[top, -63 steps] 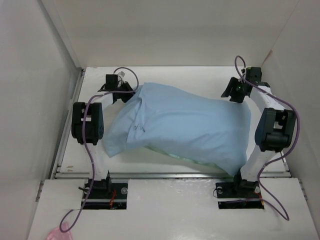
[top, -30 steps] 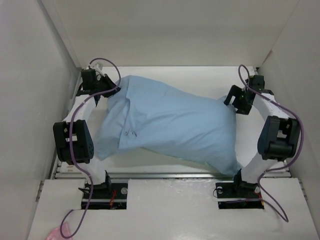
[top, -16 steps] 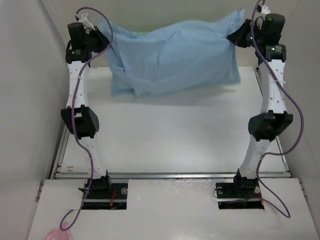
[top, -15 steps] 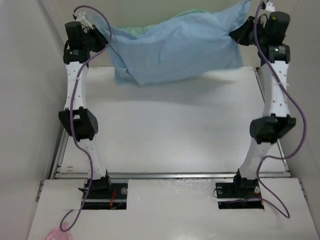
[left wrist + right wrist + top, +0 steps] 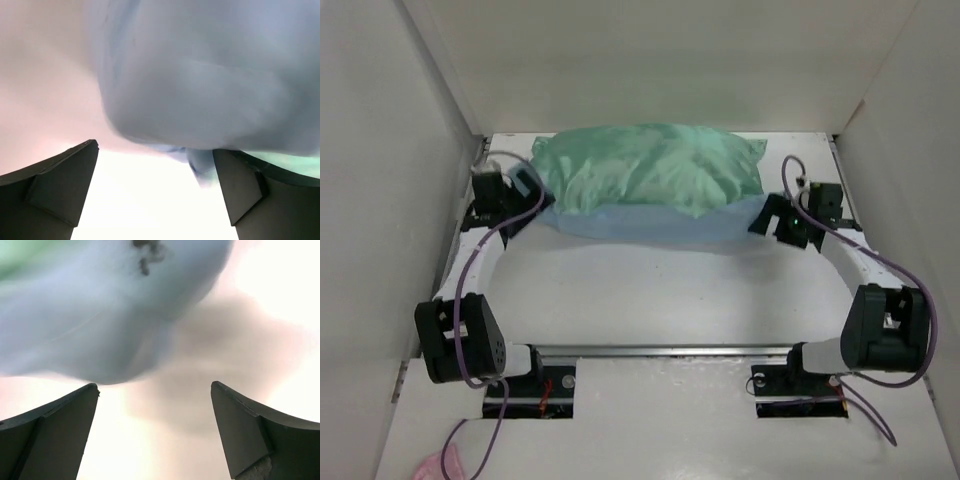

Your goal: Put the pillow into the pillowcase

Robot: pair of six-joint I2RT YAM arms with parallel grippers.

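Observation:
The pillowcase (image 5: pixel 650 180) is falling, plump, over the back of the table, teal-green face up, with a light blue edge along its near side. The pillow itself is hidden. My left gripper (image 5: pixel 528 188) sits at the pillowcase's left end, and in the left wrist view the left gripper (image 5: pixel 155 150) is open, with the blue fabric (image 5: pixel 200 75) just beyond its fingers. My right gripper (image 5: pixel 765 215) sits at the right end. In the right wrist view the right gripper (image 5: pixel 155 387) is open and empty, and the pillowcase's corner (image 5: pixel 100 305) hangs beyond it.
White walls close in the table on the left (image 5: pixel 380 200), back and right. A metal rail (image 5: pixel 660 350) runs along the near edge in front of the arm bases. A small pink scrap (image 5: pixel 430 468) lies at the bottom left.
The two arms, which held the pillowcase stretched high up, have come down. The pillowcase is now falling towards the table, green face up, and both grippers have opened and let it go.

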